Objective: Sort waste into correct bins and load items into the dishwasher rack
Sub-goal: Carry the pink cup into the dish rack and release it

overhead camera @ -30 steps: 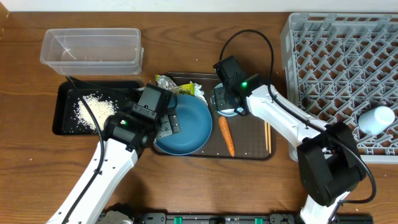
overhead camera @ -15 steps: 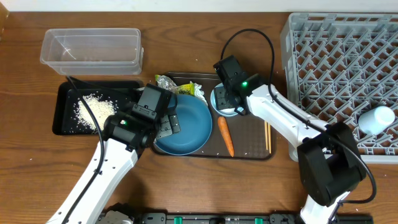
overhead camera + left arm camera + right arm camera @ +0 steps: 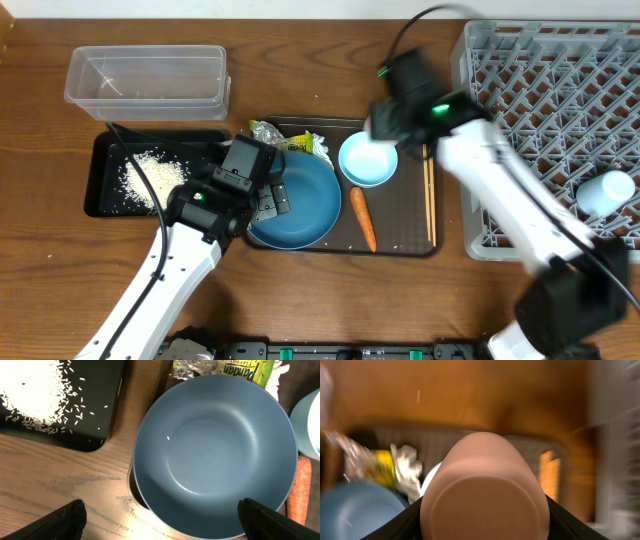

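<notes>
One cup (image 3: 485, 485) is clamped in the right hand (image 3: 390, 120); it should be carried level to the rack (image 3: 530, 90) and seated between pegs. The left hand (image 3: 272, 198) is spread apart.

Robotics test bench staged as a kitchen clean-up station: two white jointed robot arms (image 3: 175, 265) reach over a brown wood-grain tabletop (image 3: 50, 280), where a large grey plastic lattice dishwasher rack (image 3: 530, 90) stands just beside a dark brown serving tray (image 3: 400, 215).
</notes>
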